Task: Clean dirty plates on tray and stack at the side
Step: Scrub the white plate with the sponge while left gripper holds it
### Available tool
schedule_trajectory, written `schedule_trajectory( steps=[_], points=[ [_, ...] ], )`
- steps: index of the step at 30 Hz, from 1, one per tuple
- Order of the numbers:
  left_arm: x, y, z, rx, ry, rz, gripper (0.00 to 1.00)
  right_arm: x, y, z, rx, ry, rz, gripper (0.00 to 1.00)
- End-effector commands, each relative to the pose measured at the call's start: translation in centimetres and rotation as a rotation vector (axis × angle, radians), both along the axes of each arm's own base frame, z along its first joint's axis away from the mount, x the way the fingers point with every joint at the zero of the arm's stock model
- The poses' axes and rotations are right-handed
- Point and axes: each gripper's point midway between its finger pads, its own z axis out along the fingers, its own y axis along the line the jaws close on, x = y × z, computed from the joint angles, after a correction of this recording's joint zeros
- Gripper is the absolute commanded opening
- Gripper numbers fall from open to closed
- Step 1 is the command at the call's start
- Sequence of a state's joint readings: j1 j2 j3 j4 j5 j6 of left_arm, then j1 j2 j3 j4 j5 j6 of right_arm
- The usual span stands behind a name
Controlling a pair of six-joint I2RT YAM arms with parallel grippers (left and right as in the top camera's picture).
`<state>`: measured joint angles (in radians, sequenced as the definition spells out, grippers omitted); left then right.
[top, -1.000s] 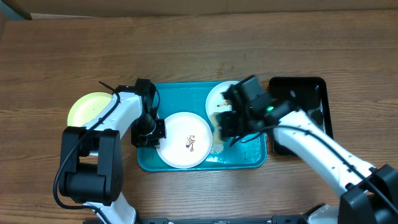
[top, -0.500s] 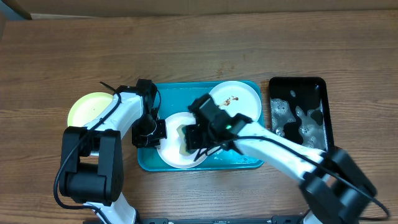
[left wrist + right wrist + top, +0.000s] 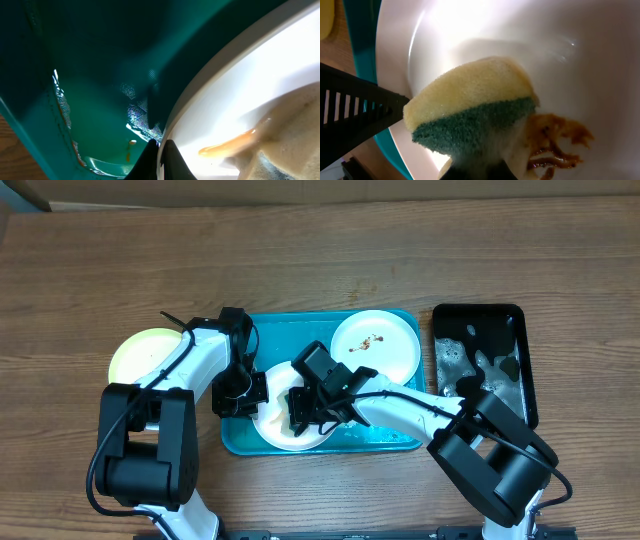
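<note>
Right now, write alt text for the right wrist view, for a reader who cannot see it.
A yellow sponge with a green scouring face, clamped in the right gripper, rests on a white plate just beside a brown food smear. The turquoise tray shows along the left edge, and a black slotted part juts in at lower left.

You see a turquoise tray [image 3: 280,328] on a brown wood-grain table [image 3: 320,250]. The far plate [image 3: 390,358] and near plate [image 3: 600,60] are white, each smeared brown. Your sponge [image 3: 470,100] is yellow over dark green. The third plate [image 3: 138,355] is pale yellow-green, the side tray [image 3: 480,322] glossy black.
</note>
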<state>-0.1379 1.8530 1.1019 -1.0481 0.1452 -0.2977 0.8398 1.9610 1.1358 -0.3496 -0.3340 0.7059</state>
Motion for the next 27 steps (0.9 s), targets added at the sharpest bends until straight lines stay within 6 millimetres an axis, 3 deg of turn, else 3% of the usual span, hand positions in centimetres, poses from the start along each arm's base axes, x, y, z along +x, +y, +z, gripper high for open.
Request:
schedule_trajectory(
  steps=[1, 10, 17, 22, 27],
  points=[
    [-0.6, 0.2, -0.1, 0.024, 0.006, 0.006, 0.04, 0.6, -3.1, -3.9, -0.168, -0.002, -0.064, 0.04],
    [-1.3, 0.4, -0.5, 0.035, 0.024, 0.004, 0.04, 3.6, -8.7, -4.7, -0.308, -0.006, -0.196, 0.04],
    [-1.2, 0.4, -0.5, 0.034, 0.022, 0.004, 0.04, 4.5, -9.4, -4.3, -0.315, 0.001, -0.214, 0.04],
    [-1.2, 0.4, -0.5, 0.033, 0.019, 0.004, 0.04, 6.0, -8.2, -1.9, -0.305, -0.065, -0.111, 0.04],
    [-1.2, 0.4, -0.5, 0.033, 0.019, 0.004, 0.04, 8.3, -7.2, 2.9, -0.304, -0.145, -0.097, 0.04]
  ],
)
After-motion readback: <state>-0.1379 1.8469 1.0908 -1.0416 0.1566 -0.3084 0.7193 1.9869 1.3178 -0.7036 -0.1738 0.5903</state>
